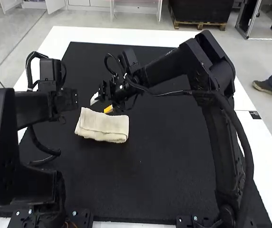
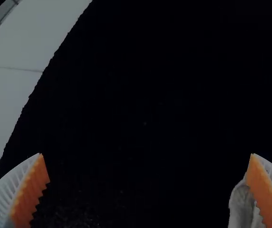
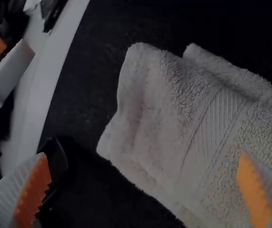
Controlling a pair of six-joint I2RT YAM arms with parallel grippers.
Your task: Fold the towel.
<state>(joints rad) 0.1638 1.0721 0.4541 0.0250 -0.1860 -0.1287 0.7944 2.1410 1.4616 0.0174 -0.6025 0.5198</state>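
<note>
So your towel is on the black mat, over toward the left arm's side, folded up into a small layered oblong with its long sides running roughly side to side. The layers don't line up perfectly: in your right wrist view one corner pokes out past the layer on top, and you can see a ribbed woven band crossing the terry. Your right gripper is reaching across the middle with its fingers spread wide, tips just beside the towel's far edge, nothing pinched. From its wrist camera, one orange pad lines up over the cloth and the other over the mat. Your left gripper is near the towel's left end, also spread wide and empty. In its own view a bit of pale cloth peeks out by one finger, but I can't tell if they're touching.
</note>
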